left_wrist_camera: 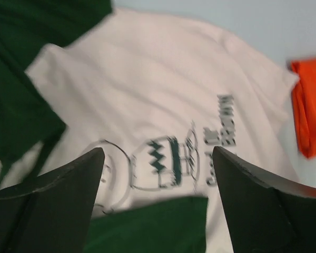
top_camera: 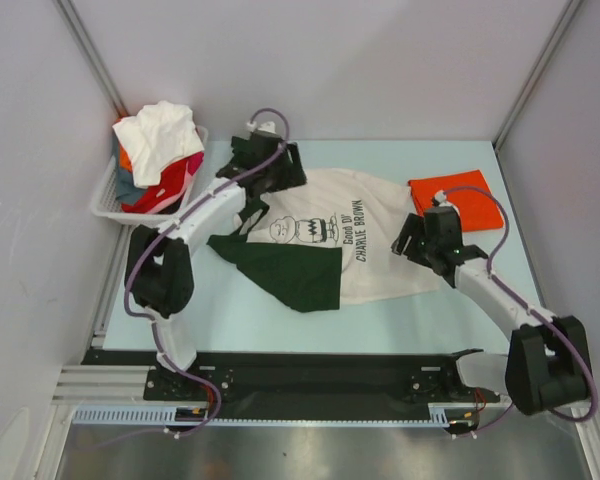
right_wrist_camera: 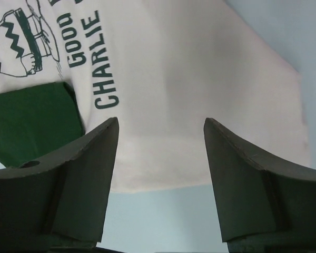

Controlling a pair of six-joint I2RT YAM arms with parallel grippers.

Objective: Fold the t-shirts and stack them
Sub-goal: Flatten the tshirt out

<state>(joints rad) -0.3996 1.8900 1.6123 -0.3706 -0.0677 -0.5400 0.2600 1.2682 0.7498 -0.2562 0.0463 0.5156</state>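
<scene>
The cream t-shirt point(top_camera: 355, 240) with dark green sleeves and a Charlie Brown print lies spread on the table's middle, one green sleeve point(top_camera: 285, 265) folded over its front. A folded orange-red t-shirt point(top_camera: 450, 195) lies at the back right. My left gripper point(top_camera: 270, 170) hovers open over the shirt's back left; the print point(left_wrist_camera: 163, 158) shows between its fingers point(left_wrist_camera: 52, 200). My right gripper point(top_camera: 420, 245) is open above the shirt's right hem point(right_wrist_camera: 163, 158), empty.
A white slotted basket point(top_camera: 110, 195) at the back left holds a heap of white, red and orange shirts point(top_camera: 160, 150). Grey walls close in the left, back and right. The black rail point(top_camera: 310, 375) runs along the near edge.
</scene>
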